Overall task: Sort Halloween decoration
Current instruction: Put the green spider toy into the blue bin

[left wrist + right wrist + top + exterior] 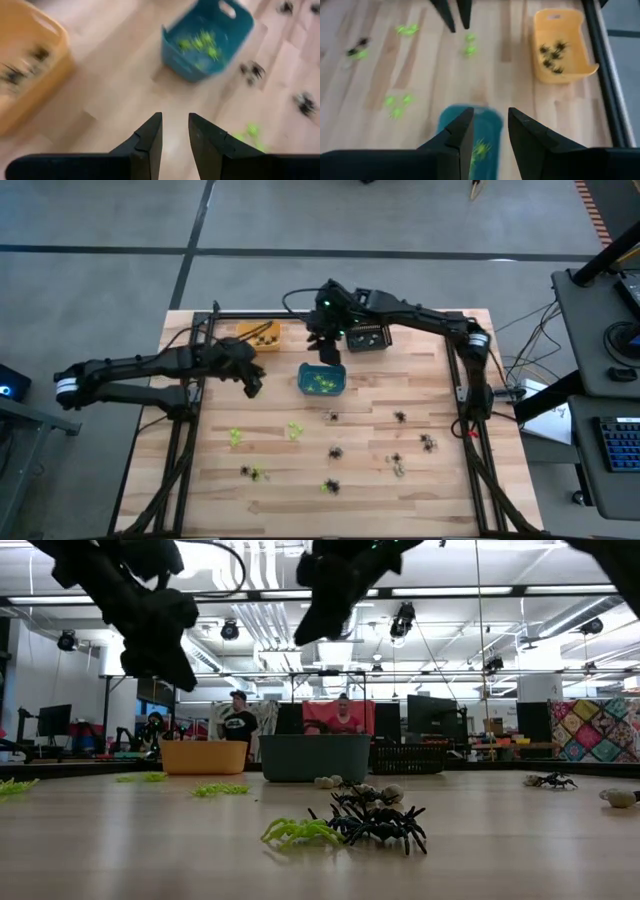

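Note:
Small spider decorations lie scattered on the wooden table: lime green ones, black ones and a pale one. A teal bin holds green ones. An orange bin holds black ones. My right gripper hangs open above the teal bin's far side, with nothing between its fingers. My left gripper is open too. It slants down over bare table left of the teal bin.
A black bin stands at the far edge, right of the orange one. A black frame runs along the table's sides. A green and a black spider lie close to the low camera. People sit in the room behind the table.

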Action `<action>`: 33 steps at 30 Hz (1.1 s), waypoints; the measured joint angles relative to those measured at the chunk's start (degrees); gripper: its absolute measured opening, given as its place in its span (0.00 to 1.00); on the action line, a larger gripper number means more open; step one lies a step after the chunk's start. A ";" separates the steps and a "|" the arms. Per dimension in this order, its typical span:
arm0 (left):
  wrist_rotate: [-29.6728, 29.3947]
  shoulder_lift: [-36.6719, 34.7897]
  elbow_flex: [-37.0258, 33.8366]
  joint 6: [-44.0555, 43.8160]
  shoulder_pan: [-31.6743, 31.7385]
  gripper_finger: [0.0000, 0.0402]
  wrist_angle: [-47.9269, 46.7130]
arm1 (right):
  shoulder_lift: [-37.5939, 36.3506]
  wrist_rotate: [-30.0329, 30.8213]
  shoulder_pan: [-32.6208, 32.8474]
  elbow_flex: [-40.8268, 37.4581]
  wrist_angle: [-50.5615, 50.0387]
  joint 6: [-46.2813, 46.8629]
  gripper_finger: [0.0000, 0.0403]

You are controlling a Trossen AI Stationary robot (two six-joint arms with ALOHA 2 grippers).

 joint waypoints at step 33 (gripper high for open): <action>-11.44 28.77 1.20 12.90 -30.07 0.25 16.25 | -26.76 0.03 9.10 -32.10 6.41 4.26 0.24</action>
